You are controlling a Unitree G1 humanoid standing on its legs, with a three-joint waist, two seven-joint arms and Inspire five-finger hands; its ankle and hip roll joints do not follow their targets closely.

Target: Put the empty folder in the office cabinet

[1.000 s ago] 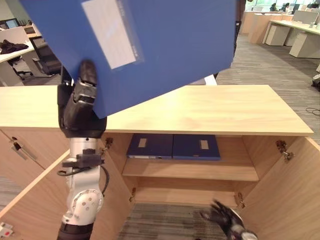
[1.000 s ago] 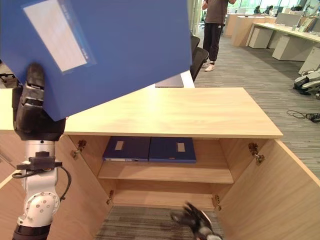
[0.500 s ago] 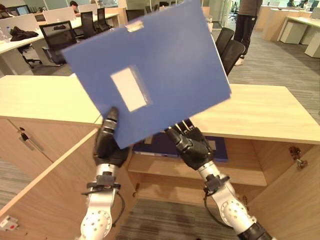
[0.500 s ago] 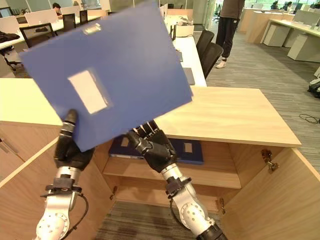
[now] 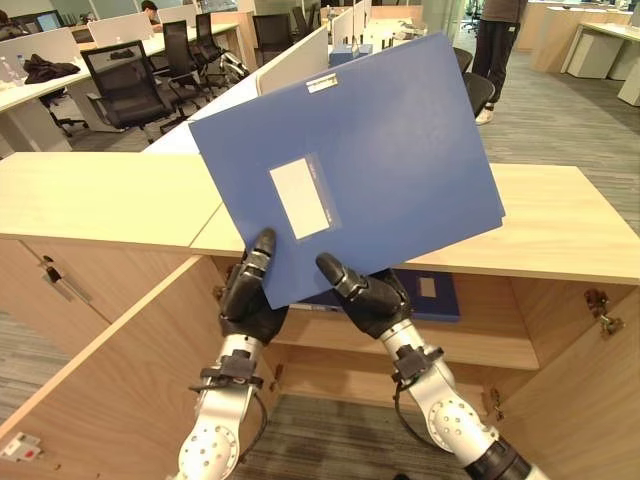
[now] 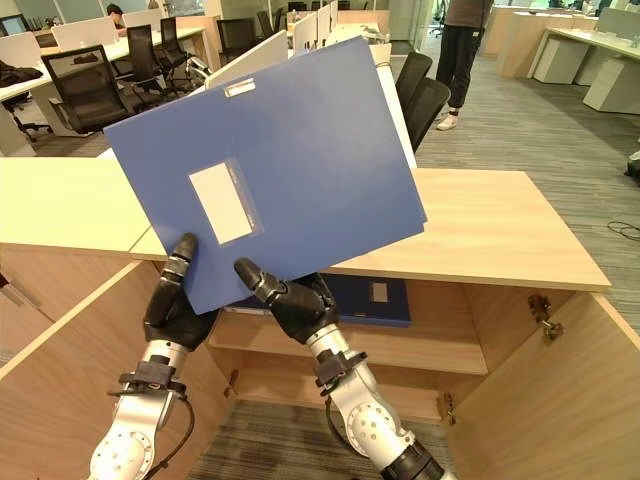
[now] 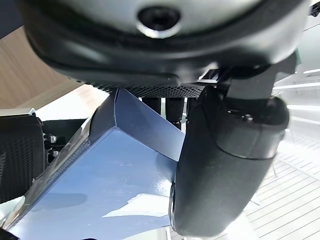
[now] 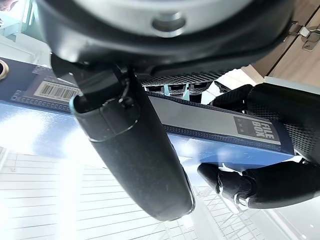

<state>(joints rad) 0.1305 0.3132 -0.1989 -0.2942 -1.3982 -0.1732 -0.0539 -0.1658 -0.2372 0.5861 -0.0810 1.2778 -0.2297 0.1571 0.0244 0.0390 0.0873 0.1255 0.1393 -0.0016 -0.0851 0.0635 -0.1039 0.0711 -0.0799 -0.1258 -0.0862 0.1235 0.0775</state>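
Nearest to us, at the lower middle of the head views, our left hand (image 5: pixel 250 295) pinches the lower edge of the blue folder (image 5: pixel 350 160) and our right hand is open around it. On each hand the thumb is in front of the front face and the fingers are behind the cover. The left wrist view shows the left thumb pressed on the blue surface with the fingers past the edge, and the right wrist view shows the right thumb held open in front of the folder.

The folder stands above both hands, nearly upright, and fills the centre of the frame. It is tilted, with its left side lower and its long axis running from the lower left to the upper right. A pale label pocket (image 5: pixel 297 197) sits on its front, and a small white tag (image 5: pixel 322 83) is near its top edge. We cannot read any writing on them.

Below and behind the hands, the office cabinet (image 5: pixel 560 225) stands with its doors open. On its upper shelf (image 5: pixel 480 345), two blue folders (image 5: pixel 425 292) lie flat, partly hidden by our folder. We judge the folder must come down and tip flat to enter the opening, and both hands are equally near.

Far behind, at the upper left, there are office chairs (image 5: pixel 130 85), and a person's legs (image 5: pixel 493 50) at the upper right.
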